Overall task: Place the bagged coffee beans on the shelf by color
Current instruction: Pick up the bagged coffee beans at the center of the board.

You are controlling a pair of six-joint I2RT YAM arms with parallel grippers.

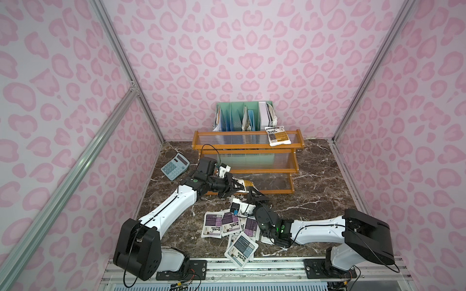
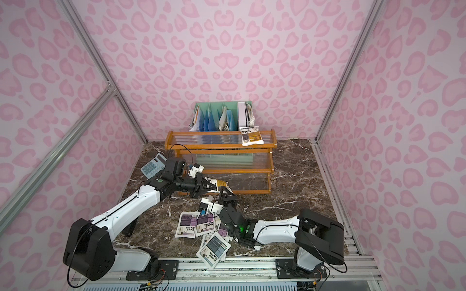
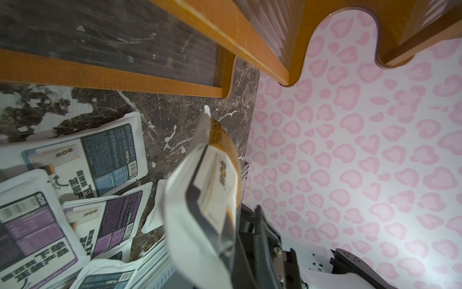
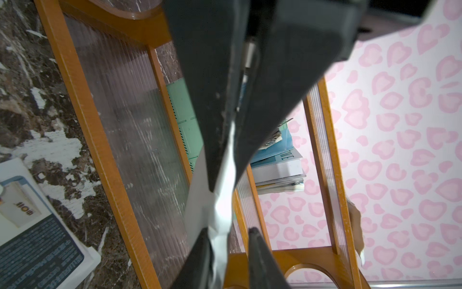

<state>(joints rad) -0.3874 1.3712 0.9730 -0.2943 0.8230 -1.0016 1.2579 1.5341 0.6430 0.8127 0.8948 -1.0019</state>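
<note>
- Hanging in the air is a yellow-orange pouch (image 1: 248, 183), just in front of the lowest tier of the shelf (image 1: 227, 146), at about the middle of that tier's front rail. It touches neither the shelf nor the table (image 1: 315, 189).
- The long axis of this pouch runs nearly along the shelf's front rail. In the left wrist view it is almost edge-on and a little bent, not flat.
- The left gripper (image 1: 240, 187) is clenched on one end of the pouch, and its fingers point along the rail.
- The right gripper (image 1: 253, 192) reaches toward the shelf from the table side, at the other end of the pouch. In the right wrist view its fingers (image 4: 260, 250) stand parted and the white edge of the pouch lies against one finger only. I judge that it grips nothing.
- A second yellow-orange pouch (image 1: 278, 136) lies flat on the top tier of the shelf, at the end on the right arm's side.
- I judge that the coming move turns on this: the place for yellow is above the held pouch and further toward that end of the shelf. The right arm is nearer to it, but only the left one holds, so the pouch must be lifted past two tiers and laid flat.
- The purple pouches (image 1: 214, 224) and grey-blue pouches (image 1: 242, 248) lie in a heap on the table, well apart from the shelf on the side of the arm bases. No pouch shows on the middle or lowest tier.
</note>
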